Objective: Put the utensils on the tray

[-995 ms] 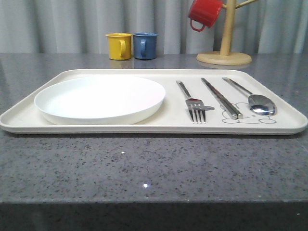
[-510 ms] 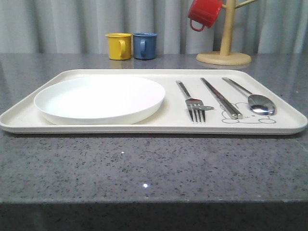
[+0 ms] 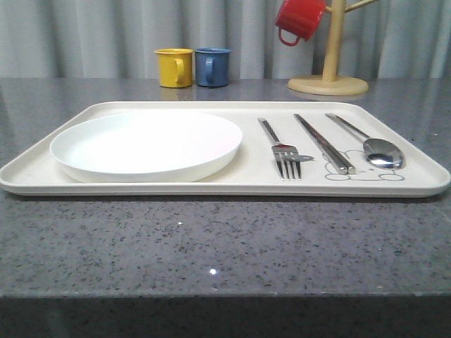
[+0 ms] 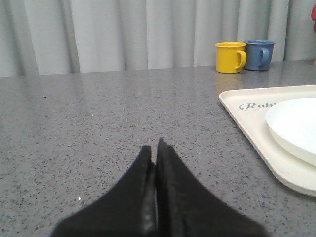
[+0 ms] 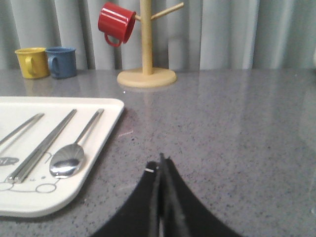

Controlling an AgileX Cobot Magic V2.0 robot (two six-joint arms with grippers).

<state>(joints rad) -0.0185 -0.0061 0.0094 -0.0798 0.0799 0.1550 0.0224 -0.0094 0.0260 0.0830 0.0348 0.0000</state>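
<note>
Utensils (image 3: pixel 324 144) on tray (image 3: pixel 225 184), rabbit drawing (image 3: pixel 363 171) partly covered, fork handle (image 5: pixel 19 127) cropped

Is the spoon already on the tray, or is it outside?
On the tray: the spoon lies flat inside the tray rim, right of the chopsticks.

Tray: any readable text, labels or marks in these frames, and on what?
"Rabi", cursive, cut off by the white plate: printed on the tray near its corner, left wrist view.
Rabbit drawing under the chopsticks: a small mark by the fork is too small to read.
Mugs: no text visible.
</note>
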